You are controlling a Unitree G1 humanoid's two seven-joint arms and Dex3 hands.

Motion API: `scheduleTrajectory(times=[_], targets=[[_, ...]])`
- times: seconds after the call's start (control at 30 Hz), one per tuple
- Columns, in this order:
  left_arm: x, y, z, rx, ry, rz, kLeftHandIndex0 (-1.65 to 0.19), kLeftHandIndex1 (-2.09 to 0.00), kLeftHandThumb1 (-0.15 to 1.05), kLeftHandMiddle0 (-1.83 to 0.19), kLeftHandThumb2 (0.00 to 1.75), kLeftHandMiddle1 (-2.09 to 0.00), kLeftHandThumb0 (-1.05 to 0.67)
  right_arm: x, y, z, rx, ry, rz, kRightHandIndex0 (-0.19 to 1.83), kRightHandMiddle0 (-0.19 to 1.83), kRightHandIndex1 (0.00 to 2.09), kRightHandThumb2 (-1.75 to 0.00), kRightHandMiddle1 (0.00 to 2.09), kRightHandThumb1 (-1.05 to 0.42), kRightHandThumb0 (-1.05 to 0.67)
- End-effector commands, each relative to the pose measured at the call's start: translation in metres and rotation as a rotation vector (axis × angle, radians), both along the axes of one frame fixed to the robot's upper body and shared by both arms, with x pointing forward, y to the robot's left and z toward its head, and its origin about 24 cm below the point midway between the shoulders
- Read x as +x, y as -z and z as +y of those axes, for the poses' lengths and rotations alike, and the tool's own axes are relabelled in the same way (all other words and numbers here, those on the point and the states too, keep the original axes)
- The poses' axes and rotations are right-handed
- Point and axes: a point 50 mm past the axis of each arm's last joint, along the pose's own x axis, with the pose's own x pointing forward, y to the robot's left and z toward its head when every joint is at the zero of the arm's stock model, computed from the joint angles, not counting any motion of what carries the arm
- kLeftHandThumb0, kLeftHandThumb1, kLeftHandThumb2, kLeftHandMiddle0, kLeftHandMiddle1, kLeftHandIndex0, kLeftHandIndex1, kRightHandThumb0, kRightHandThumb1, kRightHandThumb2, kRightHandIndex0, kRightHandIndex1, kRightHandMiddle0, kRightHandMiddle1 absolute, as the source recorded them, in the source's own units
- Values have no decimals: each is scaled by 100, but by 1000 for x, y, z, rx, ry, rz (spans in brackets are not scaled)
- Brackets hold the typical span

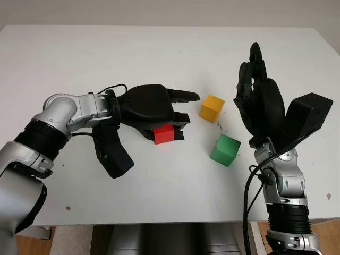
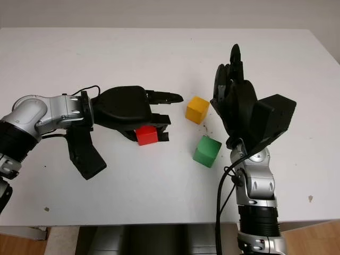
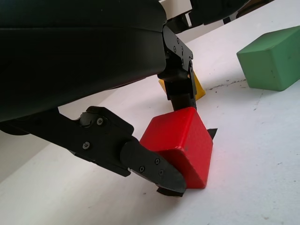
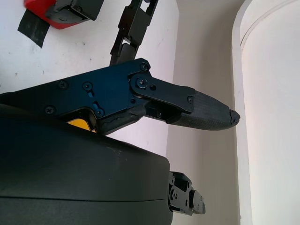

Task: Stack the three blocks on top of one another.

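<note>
Left hand: the left hand (image 1: 159, 114) lies low over the counter (image 1: 159, 48), fingers clamped on the red block (image 1: 164, 134); one finger (image 3: 154, 168) presses its near face, another (image 3: 180, 86) bears on the far side.
Red block: sits on the counter inside the grasp, not yet lifted as far as can be judged; a dark scrap shows under its edge.
Key relation: the yellow block (image 1: 211, 108) lies just beyond the left hand's fingertips, to the robot's right and slightly farther back; the green block (image 1: 225, 150) lies to the right and nearer the robot. Both stand apart from the red block and from each other.
Nearer arm: the left hand is nearer the yellow block; the right hand (image 1: 257, 98) is nearer the green block.
Right hand: raised above the counter beside the green block, holding nothing, open.
Surface: flat white counter, a few small specks.
Room: ample bare counter around the blocks; judged enough clearance to lift and carry red onto either block.
</note>
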Motion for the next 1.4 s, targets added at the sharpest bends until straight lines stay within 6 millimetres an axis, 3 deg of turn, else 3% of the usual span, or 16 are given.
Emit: scheduleTrajectory(times=[0.0,0.33,0.4,0.5,0.6,0.83,1.07,1.3,1.37], targets=[[0,-7,-5,-4,19,-17,-36,-128,93,-7,6,-5,-48,-3,-3,0,-2,2,-14,-19,-19,0,-70,0,-105,-72],[-2,-5,-5,-9,41,-39,-33,-119,93,-3,5,-4,-53,-4,-2,0,-1,11,-13,-19,-19,0,-70,0,-105,-73],[-2,-5,-5,4,39,-48,-19,-101,94,3,6,-4,-55,-4,-2,0,2,12,-14,-19,-19,0,-70,0,-105,-73],[-1,-5,-5,29,41,-73,-15,-40,93,15,5,-4,-66,-5,-2,0,3,11,-14,-19,-19,0,-70,0,-105,-73],[0,-4,-4,36,39,-85,-7,-15,92,19,5,-1,-72,-4,-2,0,3,8,-12,-19,-19,0,-70,0,-105,-73],[1,-6,-2,37,29,-111,16,-1,93,19,6,0,-80,-4,-1,0,-13,5,-7,-19,-19,0,-71,0,-105,-73],[-4,-19,5,-23,-7,-108,19,0,97,19,6,0,-88,-5,-1,-1,-14,1,-11,-19,-19,0,-71,0,-105,-72],[-21,-46,37,-224,-113,30,19,0,99,19,7,0,-96,-5,-4,-2,2,-5,-20,-19,-19,0,-71,0,-105,-73],[-25,-53,50,-306,-206,105,19,0,103,19,21,0,-99,-4,-6,-4,16,-5,-26,-19,-19,0,-69,0,-105,-72]])
